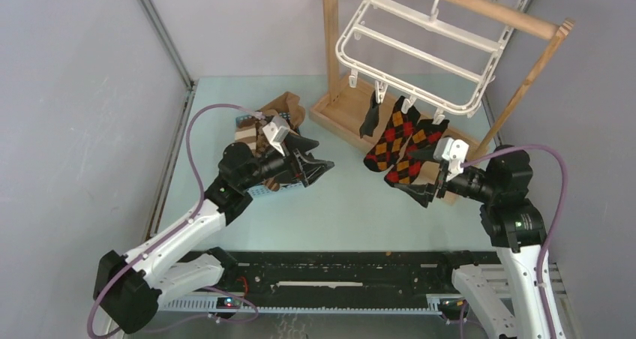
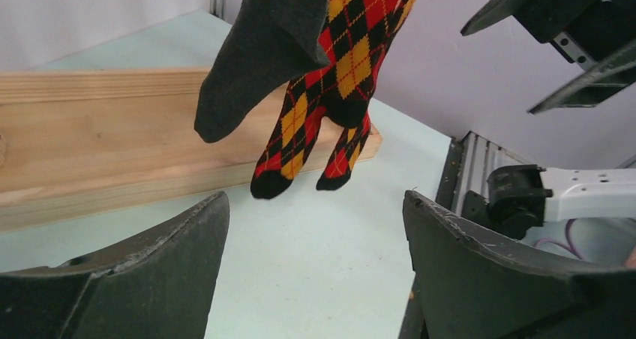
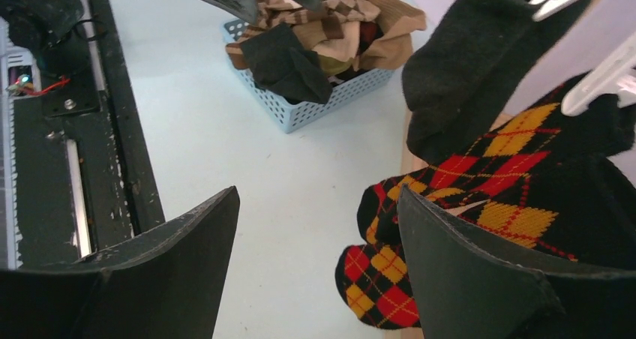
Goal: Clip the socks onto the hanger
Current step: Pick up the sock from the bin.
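Observation:
The white hanger (image 1: 420, 46) hangs tilted from the wooden rail. From its clips hang three socks: a plain black one (image 1: 369, 118) and two black argyle ones (image 1: 390, 136) (image 1: 416, 155). More socks, brown striped and black (image 3: 315, 31), are heaped in the blue basket. My left gripper (image 1: 319, 170) is open and empty by the basket's right side, facing the hanging socks (image 2: 330, 76). My right gripper (image 1: 424, 189) is open with nothing held; the argyle toes (image 3: 375, 279) hang just beside its right finger (image 3: 480, 279).
The blue basket (image 3: 322, 106) sits at the table's left middle. The tan wooden stand has a flat base (image 2: 90, 144), upright posts (image 1: 330, 24) and a round rail (image 1: 487, 9). A black track (image 1: 337, 275) runs along the near edge. Grey walls close both sides.

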